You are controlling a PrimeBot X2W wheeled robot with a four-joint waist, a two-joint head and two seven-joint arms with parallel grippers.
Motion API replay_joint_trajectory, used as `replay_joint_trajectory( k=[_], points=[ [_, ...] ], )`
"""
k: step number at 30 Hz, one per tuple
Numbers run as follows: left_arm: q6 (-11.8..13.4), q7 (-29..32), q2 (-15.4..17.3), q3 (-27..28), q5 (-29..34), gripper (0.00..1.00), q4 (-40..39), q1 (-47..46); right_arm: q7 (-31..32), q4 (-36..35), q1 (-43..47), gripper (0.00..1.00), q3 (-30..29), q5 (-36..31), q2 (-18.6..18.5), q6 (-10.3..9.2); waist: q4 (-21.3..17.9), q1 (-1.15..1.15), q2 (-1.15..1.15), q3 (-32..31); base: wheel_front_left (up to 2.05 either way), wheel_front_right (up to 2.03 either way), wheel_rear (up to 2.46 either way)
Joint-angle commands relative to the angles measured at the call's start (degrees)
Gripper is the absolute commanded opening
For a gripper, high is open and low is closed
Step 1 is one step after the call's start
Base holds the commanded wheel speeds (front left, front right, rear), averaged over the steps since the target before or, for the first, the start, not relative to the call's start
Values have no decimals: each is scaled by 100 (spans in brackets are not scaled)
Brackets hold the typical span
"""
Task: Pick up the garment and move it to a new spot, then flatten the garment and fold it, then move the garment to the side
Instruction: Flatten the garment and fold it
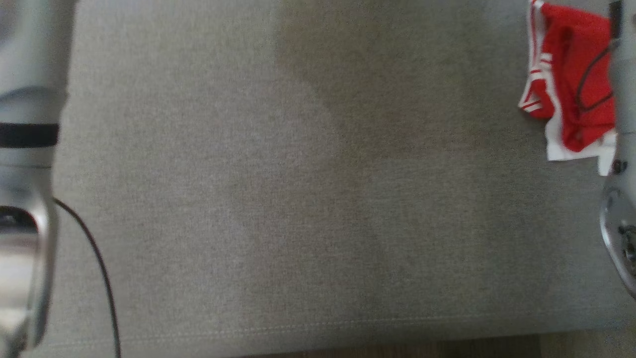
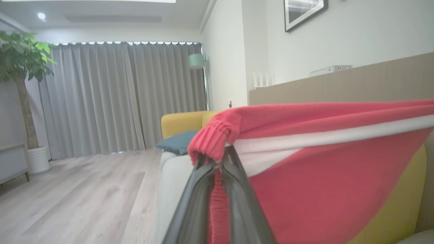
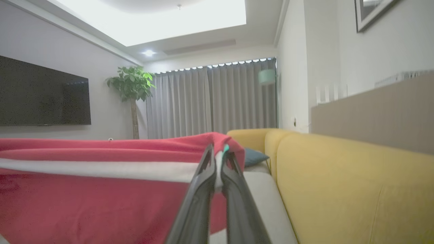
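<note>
**Garment lifted, spread between both claws; laying, folding and side move not yet done**

Left wrist view: left gripper (image 2: 218, 159) has its two dark fingers pinched together on a ribbed red cuff or hem of the garment (image 2: 322, 162). The cloth runs off to the right as a taut red sheet with a white band.

Right wrist view: right gripper (image 3: 218, 154) is likewise closed on an edge of the same cloth, with a white strip caught between the fingers. The garment stretches away to the left, held above the pale seat in front of the yellow sofa back (image 3: 339, 183).

Head view: grey cushion (image 1: 298, 199) lies below, broad and bare. A bunch of red-and-white cloth shows at the far right, beside the right arm — whether it hangs or rests on the cushion I cannot tell.

Judgement on progress: the pick-up looks done, both corners are secured, and the piece is opened out in the air. That fits the carry to a new spot, or the approach to laying it down. Left to do — set it flat on the cushion, smooth it, fold it, then shift it aside.
</note>
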Motion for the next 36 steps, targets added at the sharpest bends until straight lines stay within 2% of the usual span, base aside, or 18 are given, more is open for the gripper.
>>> replay_joint_trajectory(
  k=[1,6,10,17,21,28,36],
  points=[
    [-62,-100,187,193,26,0,121,-105,-144,165,-35,0,-90,9,98,17,74,0,0,214,0,0,0],
    [-288,-222,-154,56,78,0,702,284,-339,1109,273,0,37,239,239,17,172,0,0,318,0,0,0],
    [-508,-229,-349,-143,288,0,714,1009,-282,1775,755,0,269,429,234,17,277,0,0,257,0,0,0],
    [-731,-230,-344,-603,706,0,659,2300,-115,2181,1605,0,954,705,-40,17,401,0,0,-32,0,0,0],
    [-798,-230,-199,-886,918,0,555,2954,141,2107,2131,0,1507,1026,-334,17,414,0,0,-306,0,0,0],
    [-833,-231,56,-1271,1201,0,270,3801,726,1481,2973,0,2612,1729,-1001,17,390,0,0,-866,0,0,0],
    [-847,-231,235,-1615,1226,0,148,4518,2027,310,3878,0,3891,2849,-1926,17,303,0,0,-1514,0,0,0]
  ],
)
